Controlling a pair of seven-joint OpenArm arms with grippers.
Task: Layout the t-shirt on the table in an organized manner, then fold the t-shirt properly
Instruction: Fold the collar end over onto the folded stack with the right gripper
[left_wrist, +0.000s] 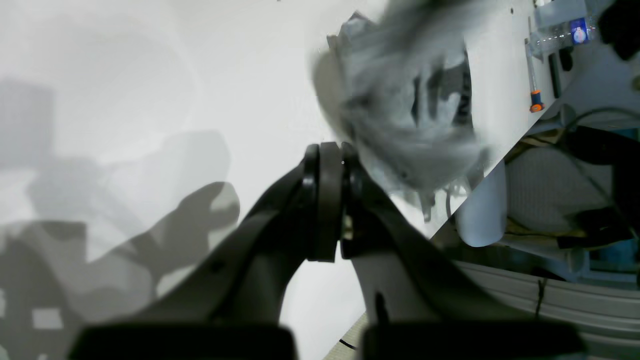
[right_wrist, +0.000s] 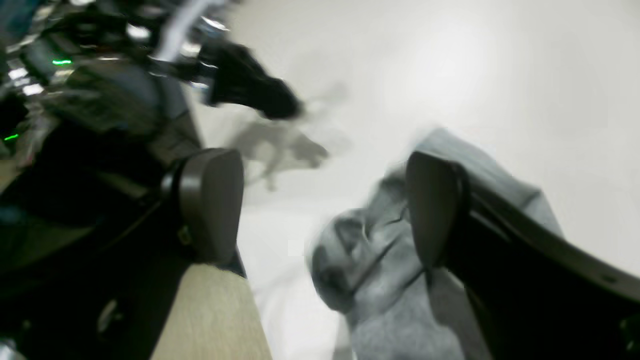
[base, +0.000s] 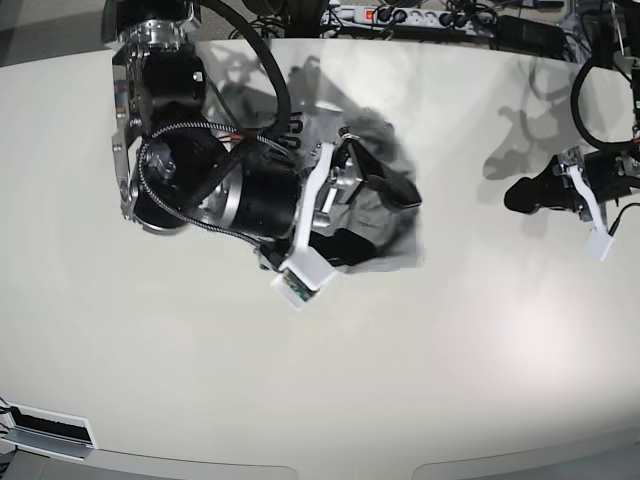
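Note:
The grey t-shirt (base: 390, 215) lies crumpled in a heap on the off-white table (base: 300, 380), behind its middle. My right gripper (base: 345, 205) hovers right over the heap. In the right wrist view its jaws stand wide open around nothing (right_wrist: 322, 195), and the blurred t-shirt (right_wrist: 380, 270) lies just below the right finger (right_wrist: 435, 210). My left gripper (base: 515, 195) is far off to the right over bare table, its fingers pressed shut (left_wrist: 330, 155) on nothing. The left wrist view shows the t-shirt (left_wrist: 400, 100) blurred, with dark lettering on it.
A power strip (base: 400, 15) and cables line the table's back edge. The left wrist view shows a plastic bottle (left_wrist: 565, 30) and an orange-tipped tool (left_wrist: 536, 102) near the table's edge. Tan floor shows beyond the table's edge in the right wrist view.

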